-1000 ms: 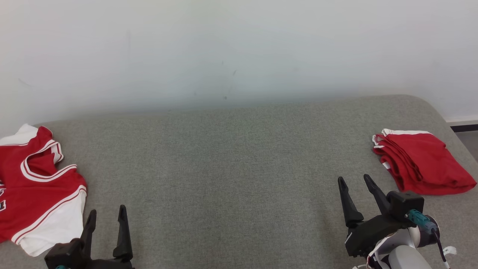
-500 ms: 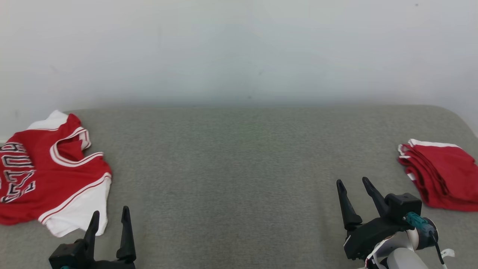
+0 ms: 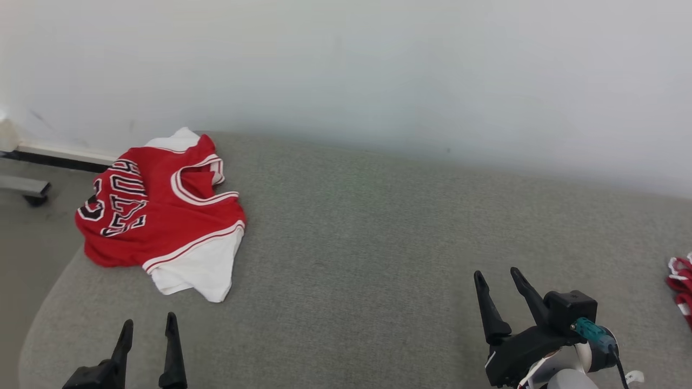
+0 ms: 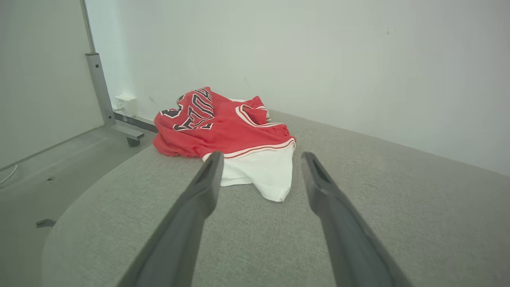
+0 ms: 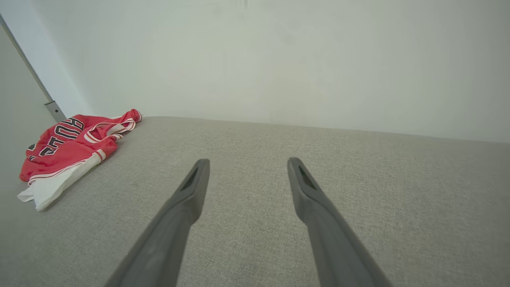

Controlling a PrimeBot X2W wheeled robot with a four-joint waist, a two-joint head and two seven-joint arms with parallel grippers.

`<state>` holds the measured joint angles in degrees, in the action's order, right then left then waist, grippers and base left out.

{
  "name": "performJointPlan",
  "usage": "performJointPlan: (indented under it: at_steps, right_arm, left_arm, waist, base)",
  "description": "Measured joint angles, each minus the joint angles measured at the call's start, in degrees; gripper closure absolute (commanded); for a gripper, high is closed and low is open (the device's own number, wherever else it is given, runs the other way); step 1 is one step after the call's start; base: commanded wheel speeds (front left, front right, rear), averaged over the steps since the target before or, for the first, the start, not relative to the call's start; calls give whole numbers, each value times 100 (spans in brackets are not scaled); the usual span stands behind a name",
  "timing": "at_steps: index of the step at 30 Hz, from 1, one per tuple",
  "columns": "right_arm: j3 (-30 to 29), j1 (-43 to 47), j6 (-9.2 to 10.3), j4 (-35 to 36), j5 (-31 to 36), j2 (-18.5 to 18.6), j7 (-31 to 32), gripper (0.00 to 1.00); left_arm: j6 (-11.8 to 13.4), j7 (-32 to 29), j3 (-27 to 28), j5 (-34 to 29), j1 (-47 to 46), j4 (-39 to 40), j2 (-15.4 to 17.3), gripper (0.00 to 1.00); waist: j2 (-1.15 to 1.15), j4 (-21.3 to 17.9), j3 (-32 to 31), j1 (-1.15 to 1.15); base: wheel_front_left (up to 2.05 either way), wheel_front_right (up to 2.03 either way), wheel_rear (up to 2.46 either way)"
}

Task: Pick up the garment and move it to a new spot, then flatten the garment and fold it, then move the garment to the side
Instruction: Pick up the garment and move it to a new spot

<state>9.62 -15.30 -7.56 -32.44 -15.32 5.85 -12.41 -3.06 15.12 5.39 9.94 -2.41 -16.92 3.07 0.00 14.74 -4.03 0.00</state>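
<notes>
Jersey (image 3: 162, 216) lay crumpled far left on the couch (image 3: 378, 227); left gripper (image 3: 148, 324) and right gripper (image 3: 494, 278) both open, empty.

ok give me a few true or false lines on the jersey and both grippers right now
1. The left gripper is open and empty. True.
2. The red and white jersey carries black lettering. True.
3. The jersey is neatly folded. False: it lies rumpled and unfolded on the grey cushion.
4. The right gripper is clamped on the jersey. False: it is open and well apart from it, over bare cushion.
5. The jersey lies nearer the left gripper than the right. True.
</notes>
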Motion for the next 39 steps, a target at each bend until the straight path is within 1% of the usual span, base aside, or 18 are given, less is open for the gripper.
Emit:
performJointPlan:
  at_steps: [9,16,22,30,34,39]
  right_arm:
    - [80,32,0,-75,-32,-107,-80,0]
    - [108,31,0,-112,-3,-143,-124,0]
    - [107,55,0,-136,20,-151,-131,0]
    - [213,57,0,-87,38,-159,-115,0]
    - [322,-2,0,52,86,-113,-18,0]
    - [532,-165,0,322,132,-14,127,0]
  left_arm:
    - [-9,0,170,-36,70,10,46,0]
    - [-47,0,241,-70,93,23,51,0]
    - [-47,0,271,-78,92,13,48,0]
    - [-55,0,390,-26,-24,-205,78,0]
    - [-91,-1,460,79,-470,-606,154,0]
    - [-70,-2,645,325,-1250,-1263,326,0]
  waist:
    - [0,645,-49,0]
    - [0,873,-69,0]
    - [1,871,-32,0]
    - [1,735,115,0]
    - [1,651,285,1]
    - [1,456,550,1]
  base:
    - [0,0,0]
    - [0,0,0]
    - [0,0,0]
    - [0,0,0]
    - [0,0,0]
    - [0,0,0]
